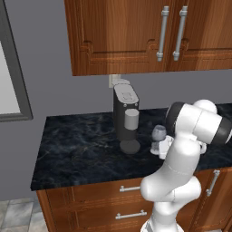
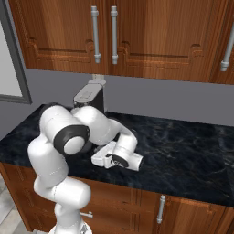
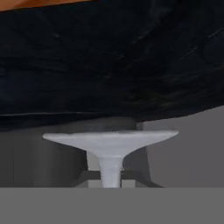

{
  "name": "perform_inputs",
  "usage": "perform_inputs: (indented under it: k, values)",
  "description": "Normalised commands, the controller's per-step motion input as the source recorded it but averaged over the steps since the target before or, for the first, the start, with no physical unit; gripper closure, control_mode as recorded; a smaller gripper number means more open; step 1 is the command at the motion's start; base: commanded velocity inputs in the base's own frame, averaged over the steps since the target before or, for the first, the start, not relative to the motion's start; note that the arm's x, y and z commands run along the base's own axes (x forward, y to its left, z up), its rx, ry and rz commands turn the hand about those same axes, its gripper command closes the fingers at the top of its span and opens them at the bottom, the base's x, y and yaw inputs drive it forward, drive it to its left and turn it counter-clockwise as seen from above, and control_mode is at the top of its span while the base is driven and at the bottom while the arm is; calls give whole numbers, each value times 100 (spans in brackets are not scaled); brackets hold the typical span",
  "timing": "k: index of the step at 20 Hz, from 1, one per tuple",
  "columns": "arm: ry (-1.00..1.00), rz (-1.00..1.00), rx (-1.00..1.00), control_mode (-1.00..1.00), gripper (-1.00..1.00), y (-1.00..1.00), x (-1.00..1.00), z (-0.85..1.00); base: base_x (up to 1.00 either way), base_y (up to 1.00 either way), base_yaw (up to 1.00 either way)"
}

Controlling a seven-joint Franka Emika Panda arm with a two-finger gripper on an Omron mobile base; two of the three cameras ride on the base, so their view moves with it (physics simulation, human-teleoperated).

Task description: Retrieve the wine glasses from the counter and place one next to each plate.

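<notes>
One wine glass, clear and greyish, is held upright above the black counter just right of the coffee machine. My gripper is low at its stem, below the bowl, with the white hand lying nearly level over the counter. The hand view is rolled over: the glass's round foot spreads above its thin stem, which runs down to the middle of the bottom edge where the jaws close. The gripper is shut on the stem. In the right base view my arm covers the glass. The plates are out of view.
A dark coffee machine with a grey cup stands right beside the glass on its left. Brown wall cabinets hang above, and drawers sit below the counter edge. The counter stretches on to the right.
</notes>
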Motion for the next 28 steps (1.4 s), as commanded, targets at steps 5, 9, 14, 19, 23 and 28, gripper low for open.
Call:
perform_inputs:
  k: [5, 9, 14, 19, 23, 28]
  values:
    - [-13, 0, 7, -100, 100, -11, -46, 63, 0, 0, 0]
    - [-11, 0, 3, -100, 100, 0, -43, 82, 0, 0, 0]
    - [-7, -2, 0, -100, 100, 0, -44, 79, 0, 0, 0]
    - [-3, -13, -5, -100, 100, 0, -45, 54, 0, 0, 0]
    - [0, -16, -10, -100, 100, 4, -39, 50, 0, 0, 0]
    - [0, -12, -8, -100, 100, 6, -21, 54, 0, 0, 0]
